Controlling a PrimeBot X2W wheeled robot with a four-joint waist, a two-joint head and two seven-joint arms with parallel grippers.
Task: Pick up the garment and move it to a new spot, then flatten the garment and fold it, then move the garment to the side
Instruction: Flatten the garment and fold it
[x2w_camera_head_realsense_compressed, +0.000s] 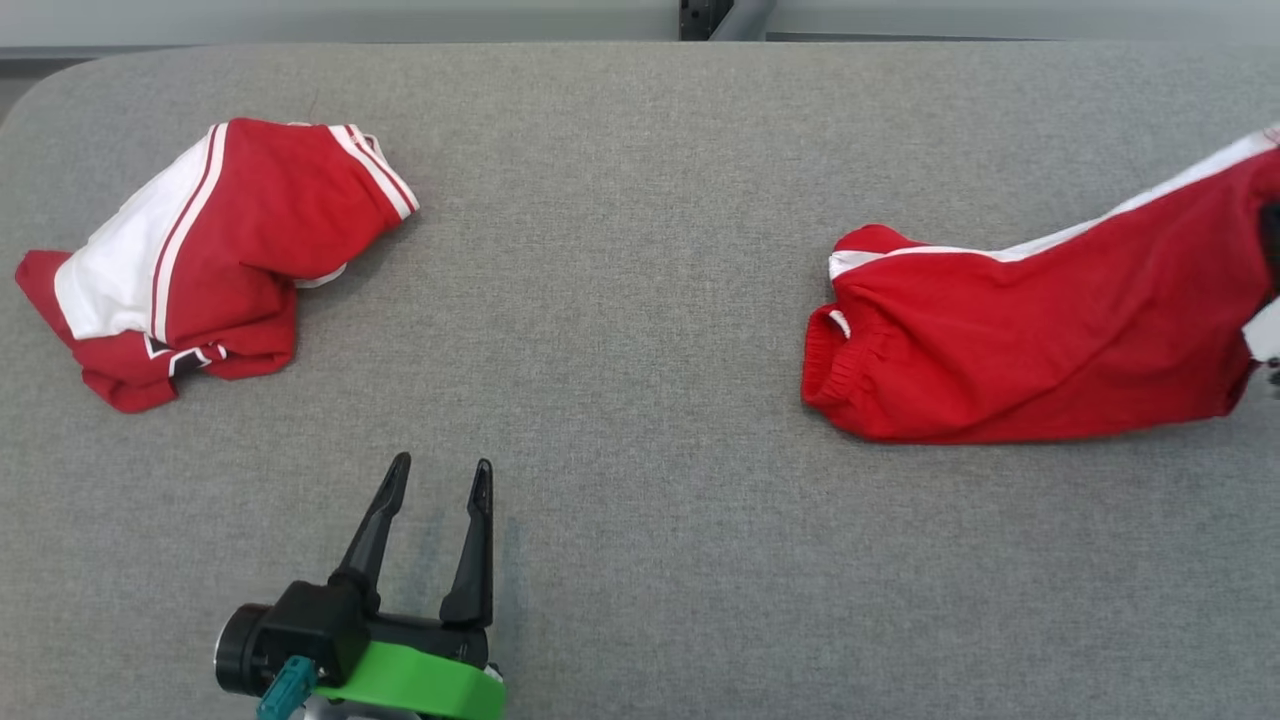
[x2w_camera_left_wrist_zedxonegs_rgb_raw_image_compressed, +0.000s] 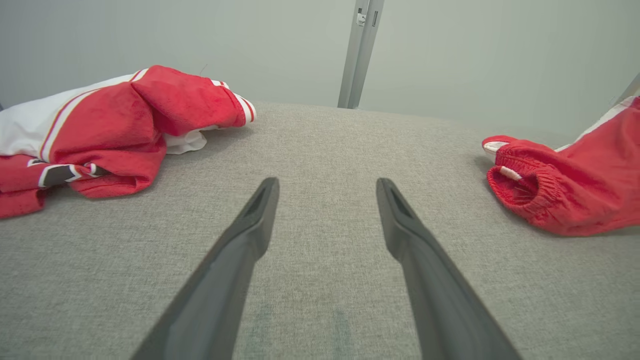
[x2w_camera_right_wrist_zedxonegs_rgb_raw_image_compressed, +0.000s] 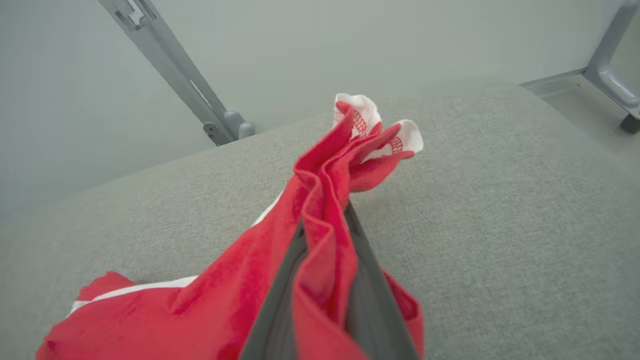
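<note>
On the grey table (x2w_camera_head_realsense_compressed: 640, 200) the right gripper (x2w_camera_right_wrist_zedxonegs_rgb_raw_image_compressed: 325, 225) pinches a thin fold of the garment (x2w_camera_head_realsense_compressed: 1000, 350), which could slip when lifted; the left gripper (x2w_camera_head_realsense_compressed: 442, 463) stands spread.

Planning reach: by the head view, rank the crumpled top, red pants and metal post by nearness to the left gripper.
1. Crumpled top, up-left of the left gripper.
2. Red pants, far right.
3. Metal post, beyond the table's back edge.

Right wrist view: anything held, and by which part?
The right gripper is shut on the red garment, its fingers pinching a bunched fold just below the white-lined edge. The left gripper is open, holding nothing.
</note>
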